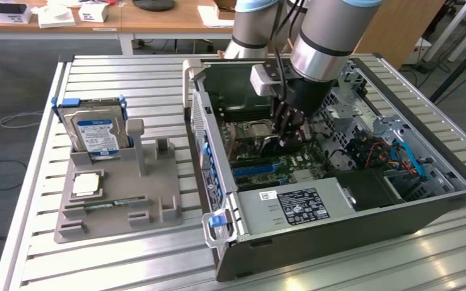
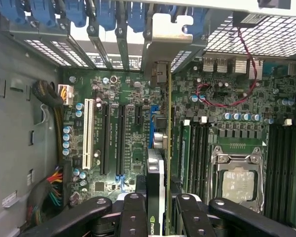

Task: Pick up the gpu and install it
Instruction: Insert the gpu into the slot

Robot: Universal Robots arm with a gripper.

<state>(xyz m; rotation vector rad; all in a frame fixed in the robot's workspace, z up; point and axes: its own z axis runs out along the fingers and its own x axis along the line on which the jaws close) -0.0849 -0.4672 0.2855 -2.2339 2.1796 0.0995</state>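
Observation:
My gripper [image 1: 288, 138] reaches down into the open computer case [image 1: 338, 236], over the motherboard [image 1: 286, 167]. In the wrist view the gpu [image 2: 157, 173] stands edge-on between my fingers [image 2: 133, 217], and my gripper [image 2: 160, 219] is shut on it. The card is thin, with a dark face and a green logo near my fingers. Its silver bracket [image 2: 163, 44] lies against the case's rear slot openings, and the card runs along a blue expansion slot [image 2: 152, 123]. Whether its edge sits in that slot is hidden. In the exterior view the gpu [image 1: 272, 144] is a dark shape under my fingers.
A grey fixture [image 1: 119, 206] on the slatted table holds a hard drive [image 1: 97, 130], a CPU [image 1: 85, 183] and a RAM stick [image 1: 111, 205]. Inside the case are the power supply [image 1: 293, 206], the CPU socket [image 2: 237, 180], a white slot [image 2: 89, 133], loose cables [image 2: 49, 187] and blue clips [image 2: 103, 12].

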